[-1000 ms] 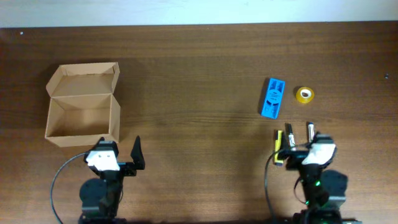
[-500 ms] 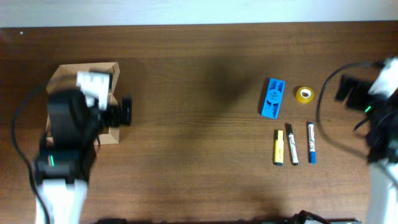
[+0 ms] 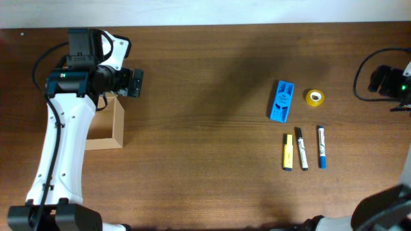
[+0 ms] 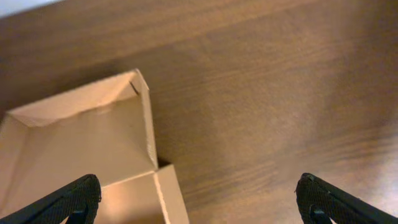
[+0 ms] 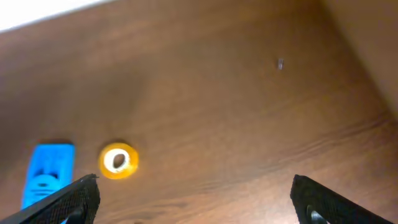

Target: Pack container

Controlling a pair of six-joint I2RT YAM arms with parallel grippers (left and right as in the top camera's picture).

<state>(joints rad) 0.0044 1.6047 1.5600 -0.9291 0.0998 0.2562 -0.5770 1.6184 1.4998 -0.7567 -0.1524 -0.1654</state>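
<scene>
Left gripper (image 4: 198,200) spread wide, empty, above container (image 4: 74,143) edge. Right gripper (image 5: 196,202) spread too, empty, near yellow tape roll (image 5: 118,162).

Setting: robot test bench, office-like — wood-grain table (image 3: 205,192), left arm (image 3: 61,147) and right arm (image 3: 384,78) mounted; stationery laid out — markers (image 3: 302,151), tape roll (image 3: 314,97).

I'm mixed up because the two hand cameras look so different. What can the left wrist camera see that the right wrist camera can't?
Only the left wrist view shows the container, the open brown cardboard box. Only the right wrist view shows the yellow tape roll and the small blue box beside it. Both show the brown wooden table and their own tool spread open at the bottom corners: the left tool and the right tool, neither holding anything.
</scene>
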